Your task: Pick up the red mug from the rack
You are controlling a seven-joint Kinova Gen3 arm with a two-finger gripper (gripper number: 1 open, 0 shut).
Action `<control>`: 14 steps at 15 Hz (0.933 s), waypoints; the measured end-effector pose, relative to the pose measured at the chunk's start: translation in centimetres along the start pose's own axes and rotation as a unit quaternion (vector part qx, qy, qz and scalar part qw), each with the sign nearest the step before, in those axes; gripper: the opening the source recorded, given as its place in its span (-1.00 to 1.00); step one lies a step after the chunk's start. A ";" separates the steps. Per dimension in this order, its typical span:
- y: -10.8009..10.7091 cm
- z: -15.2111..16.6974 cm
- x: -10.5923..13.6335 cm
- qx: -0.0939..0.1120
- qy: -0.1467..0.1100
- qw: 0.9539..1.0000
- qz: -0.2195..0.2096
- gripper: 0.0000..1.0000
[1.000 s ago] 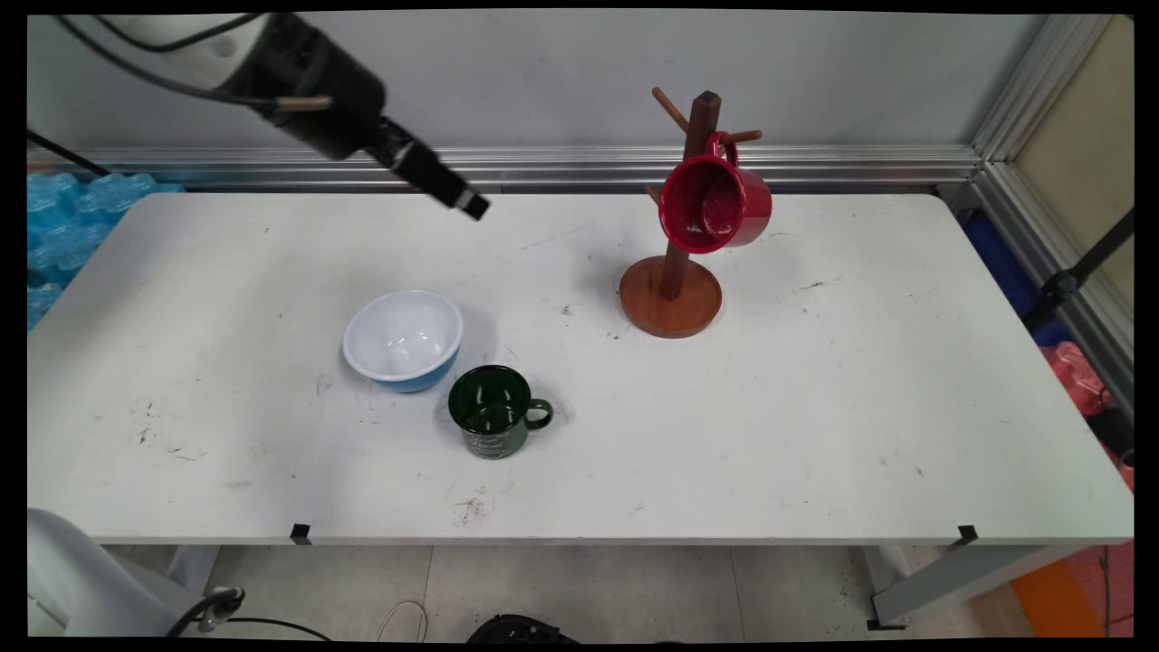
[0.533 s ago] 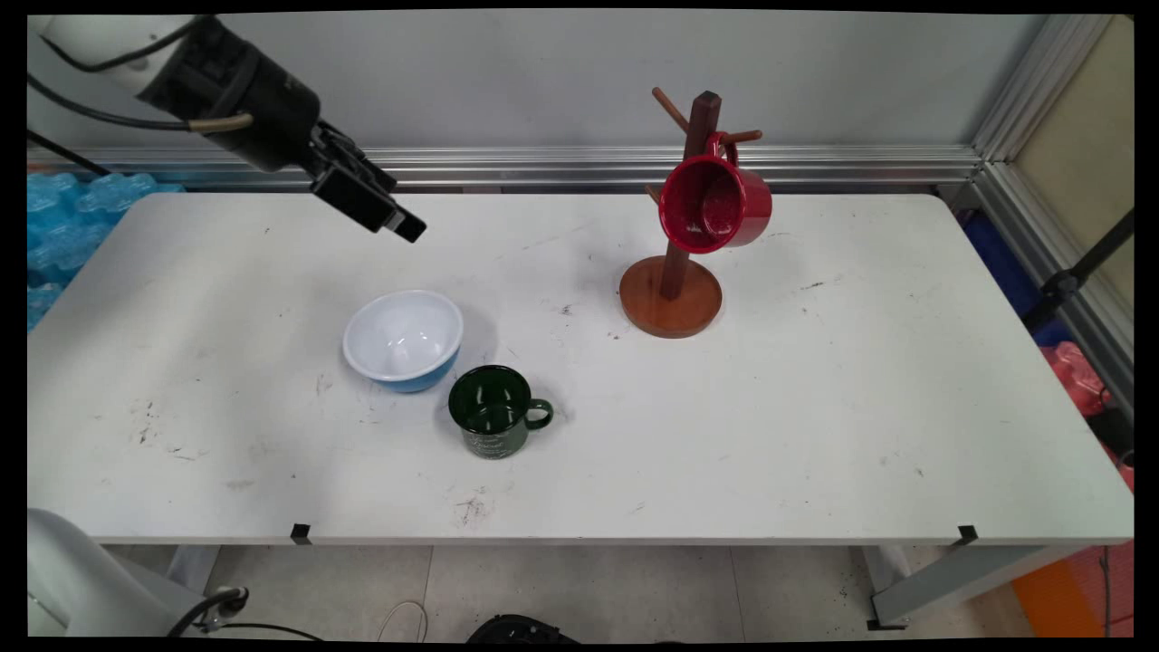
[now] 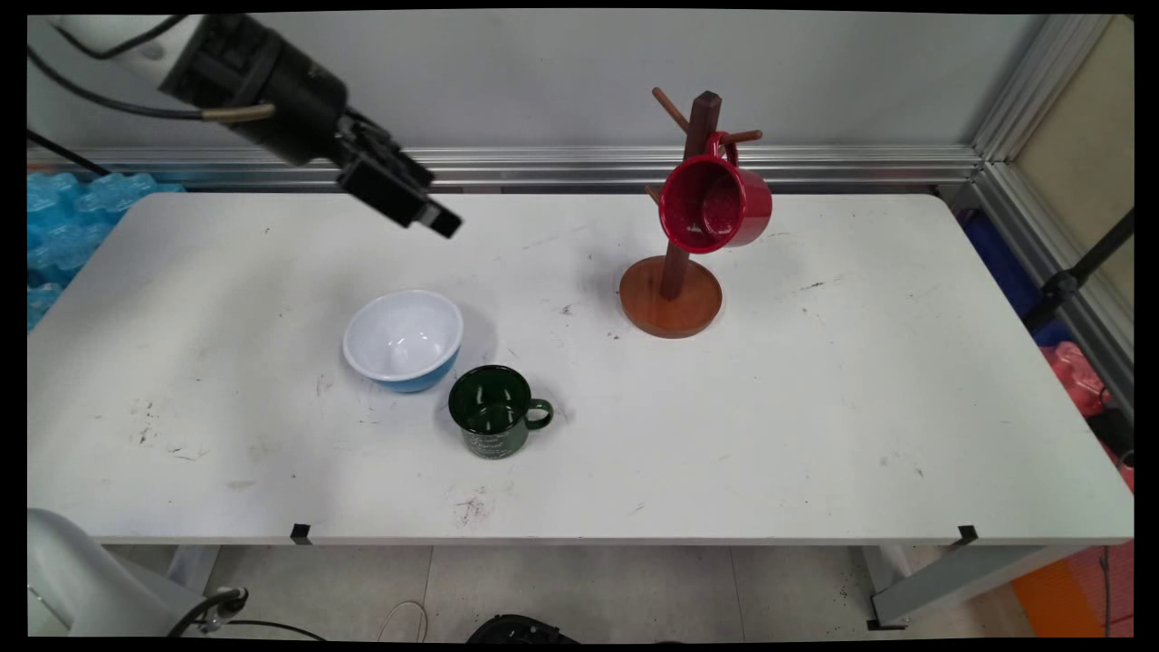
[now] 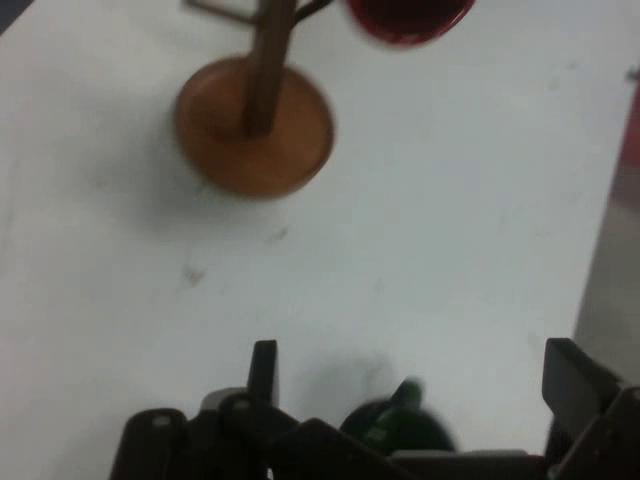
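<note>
My gripper hangs in the air over the table's back left part, tilted down to the right, holding nothing. In the hand view its fingers stand wide apart, so it is open. Below and in front of it sits a white bowl with a blue outside, and a dark green mug stands just right of the bowl; the mug shows low between the fingers. Farther right a red mug hangs on a wooden mug tree, also seen blurred in the hand view.
Blue bubble wrap lies beyond the table's left end. A black stand leg and red and orange items are off the right end. An aluminium rail runs along the wall behind the table.
The gripper swung left and down from the table's back middle, then came back a little to the right. Bowl, green mug, red mug and tree have not moved.
</note>
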 end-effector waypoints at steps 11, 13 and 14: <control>6.2 7.3 7.9 -0.023 0.049 0.998 -0.024 1.00; 7.0 8.9 9.1 -0.023 0.054 0.998 -0.031 1.00; 7.5 9.8 9.8 -0.022 0.056 0.998 -0.036 1.00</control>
